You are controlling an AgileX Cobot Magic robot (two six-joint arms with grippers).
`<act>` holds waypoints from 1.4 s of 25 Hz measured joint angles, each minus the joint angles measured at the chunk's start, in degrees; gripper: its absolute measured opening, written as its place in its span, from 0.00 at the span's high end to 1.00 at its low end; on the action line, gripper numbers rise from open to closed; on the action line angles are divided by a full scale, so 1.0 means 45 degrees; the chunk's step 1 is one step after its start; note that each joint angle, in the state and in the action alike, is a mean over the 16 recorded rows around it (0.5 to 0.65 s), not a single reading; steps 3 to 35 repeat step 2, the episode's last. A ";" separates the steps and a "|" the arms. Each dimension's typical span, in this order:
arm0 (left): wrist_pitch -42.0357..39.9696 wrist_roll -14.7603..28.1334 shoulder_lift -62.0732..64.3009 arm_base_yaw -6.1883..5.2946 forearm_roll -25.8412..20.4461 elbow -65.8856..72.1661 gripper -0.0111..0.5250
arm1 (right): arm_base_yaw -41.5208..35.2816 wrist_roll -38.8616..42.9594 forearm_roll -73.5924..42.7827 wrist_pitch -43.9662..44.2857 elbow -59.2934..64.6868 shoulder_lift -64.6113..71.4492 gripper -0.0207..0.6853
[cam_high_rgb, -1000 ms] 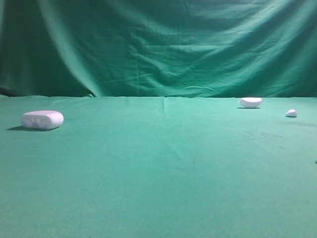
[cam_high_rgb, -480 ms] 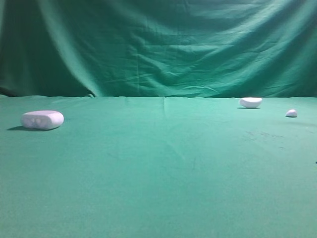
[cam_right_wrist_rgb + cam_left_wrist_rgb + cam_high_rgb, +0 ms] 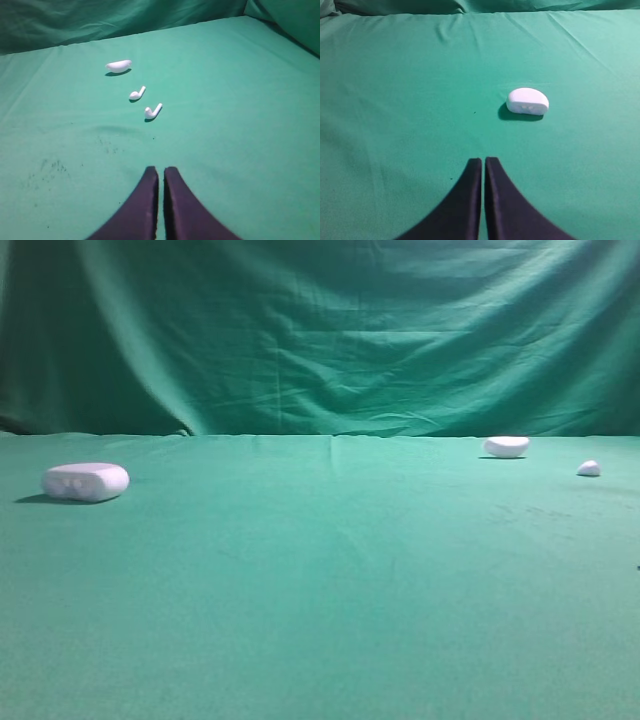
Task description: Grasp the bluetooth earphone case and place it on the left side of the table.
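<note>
Noted a draped green curtain behind the bluetooth earphone case, and a wide green tabletop beneath it. Found the case lying flat toward the left end of that tabletop, dimpled face forward, with nothing touching it. Saw the left gripper short of the case and a little to its left in the wrist view, jaws pressed together and empty. Saw the right gripper far to the case's right, jaws likewise together and holding nothing. Spotted a white half-oval piece well to the right of the case, then one earbud and a second earbud, farther again from it.

Judged the case already on the required side. If a grasp was due, best handled by the left gripper: jaws spread first, centred over the case's narrow width, closed gently to avoid slip.
</note>
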 joint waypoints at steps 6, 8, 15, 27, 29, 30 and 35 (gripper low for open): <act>0.0000 0.0000 0.0000 0.0000 0.0000 0.0000 0.98 | 0.0000 0.0000 0.0000 0.0000 0.0000 0.0000 0.97; 0.0000 0.0000 0.0000 0.0000 0.0000 0.0000 0.98 | 0.0000 0.0000 0.0000 0.0000 0.0000 0.0000 0.97; 0.0000 0.0000 0.0000 0.0000 0.0000 0.0000 0.98 | 0.0000 0.0000 0.0000 0.0000 0.0000 0.0000 0.97; 0.0000 0.0000 0.0000 0.0000 0.0000 0.0000 0.98 | 0.0000 0.0000 0.0000 0.0000 0.0000 0.0000 0.97; 0.0000 0.0000 0.0000 0.0000 0.0000 0.0000 0.98 | 0.0000 0.0000 0.0000 0.0000 0.0000 0.0000 0.97; 0.0000 0.0000 0.0000 0.0000 0.0000 0.0000 0.98 | 0.0000 0.0000 0.0000 0.0000 0.0000 0.0000 0.97; 0.0000 0.0000 0.0000 0.0000 0.0000 0.0000 0.98 | 0.0000 0.0000 0.0000 0.0000 0.0000 0.0000 0.97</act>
